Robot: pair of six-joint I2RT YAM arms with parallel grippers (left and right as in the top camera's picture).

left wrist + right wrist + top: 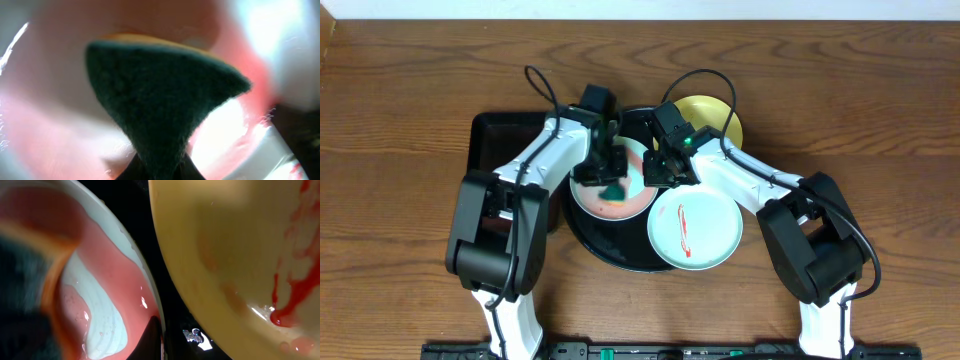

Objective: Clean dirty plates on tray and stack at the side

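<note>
Left gripper pinches a fuzzy dark-green sponge wedge onto a glossy round plate smeared pink

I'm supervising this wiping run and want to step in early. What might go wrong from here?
The plate under the left hand and its sponge shows a pink film over much of it, so wiping may only smear residue. The right hand sits at that plate's rim, close to the left one, and they might bump. The front blue plate appears to overhang the tray at its rim, so a nudge might tip it.
</note>
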